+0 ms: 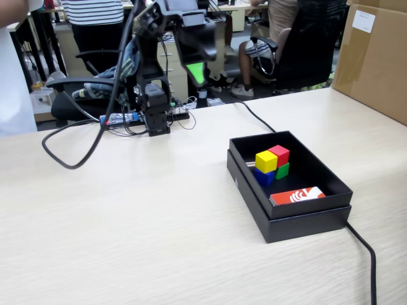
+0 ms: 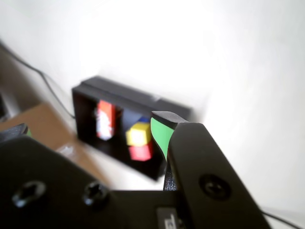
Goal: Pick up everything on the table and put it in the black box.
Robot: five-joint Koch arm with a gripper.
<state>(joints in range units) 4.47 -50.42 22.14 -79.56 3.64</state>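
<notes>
All four cubes sit together inside the black box (image 1: 331, 184), which rests on the tabletop (image 1: 140, 235) toward its right edge in the fixed view: the yellow cube (image 1: 266, 161) is stacked on the blue cube (image 1: 263, 176), and the red cube (image 1: 279, 154) on the green cube (image 1: 282, 170), the pile pressed close near the box's middle. A red-and-white card (image 1: 297, 196) leans against the box's near wall. No cube shows on the bare tabletop, so the collecting looks finished, as far as these views reach. The tool (image 1: 196, 60) is lifted high above the far edge, over the arm's base, probably drawn back there to stay clear of the box. Its green-lined finger (image 2: 159, 134) shows in the wrist view and nothing is between the fingers, but the second fingertip is barely visible at the left border, so I cannot tell whether the tool is spread or pressed together. A black cable (image 1: 362, 248) runs from behind the box toward the near right corner.
</notes>
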